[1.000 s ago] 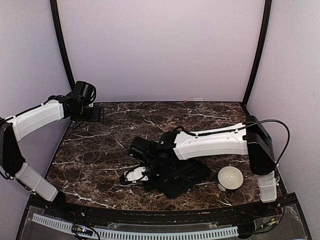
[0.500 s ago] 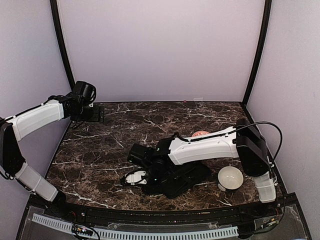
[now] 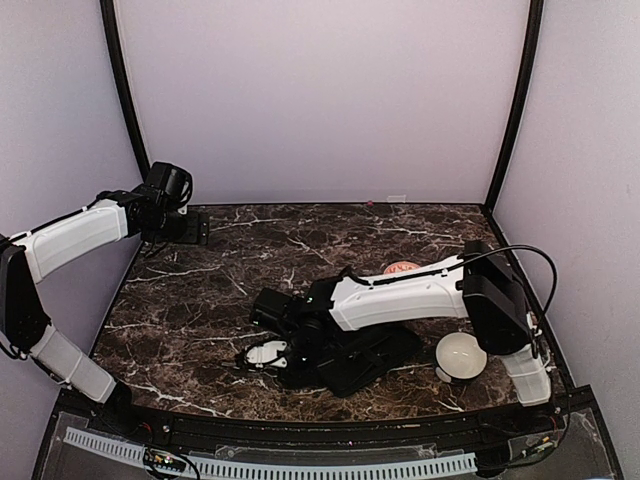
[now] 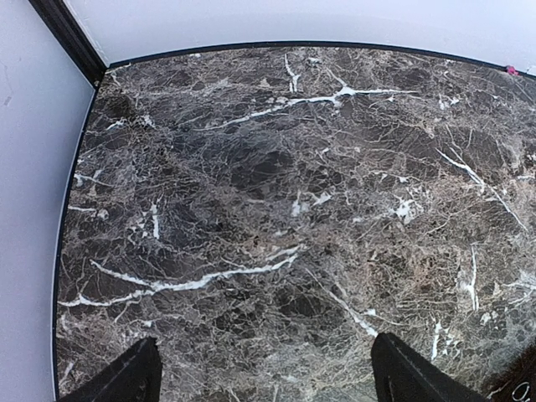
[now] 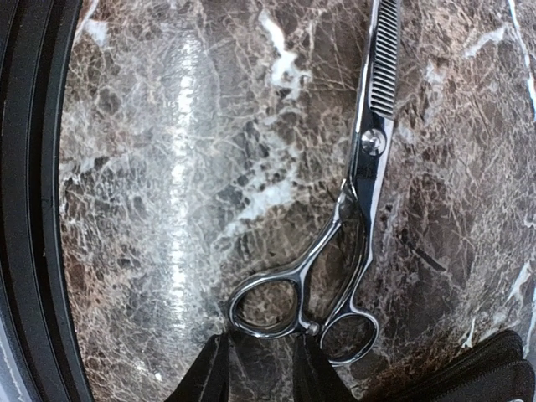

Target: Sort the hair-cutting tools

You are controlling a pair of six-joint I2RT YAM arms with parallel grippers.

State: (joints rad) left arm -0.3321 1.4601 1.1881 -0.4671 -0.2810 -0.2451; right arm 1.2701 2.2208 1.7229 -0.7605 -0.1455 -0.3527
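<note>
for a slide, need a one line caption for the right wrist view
Right gripper, jaws apart, poised at a handle loop of silver thinning scissors lying on the marble table.

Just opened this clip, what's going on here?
The right gripper is down at the scissors, which lie flat on the table. Its fingers sit either side of one handle loop, and it is unclear whether they pinch it. The left gripper hangs open over the table's far left corner. A black case and a white bowl sit near the right arm.

left claw (image 4: 264, 378) spread above marble table (image 4: 276, 209)
</note>
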